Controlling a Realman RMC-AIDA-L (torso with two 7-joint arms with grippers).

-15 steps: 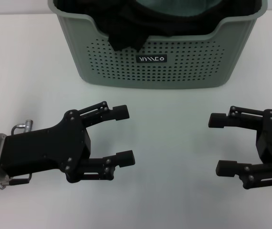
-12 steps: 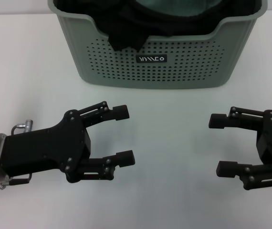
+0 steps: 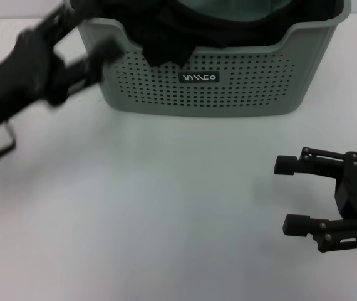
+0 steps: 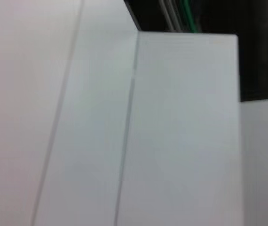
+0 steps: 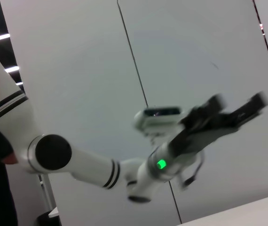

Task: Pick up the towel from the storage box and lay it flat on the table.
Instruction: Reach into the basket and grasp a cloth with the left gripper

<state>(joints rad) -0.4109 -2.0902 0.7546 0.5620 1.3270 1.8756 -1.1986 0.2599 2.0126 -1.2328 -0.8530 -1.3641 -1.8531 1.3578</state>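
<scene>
left gripper (image 3: 84, 39) motion-blurred, storage box (image 3: 228, 88) top cropped

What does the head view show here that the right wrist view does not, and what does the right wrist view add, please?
Only the head view shows the storage box, the dark cloth draped over its rim, the white table, and the right gripper, open and hovering above the table in front of the box. Only the right wrist view shows the left arm's white links with a green light against a wall. Both show the left gripper, open and raised, blurred, near the box's left corner.
</scene>
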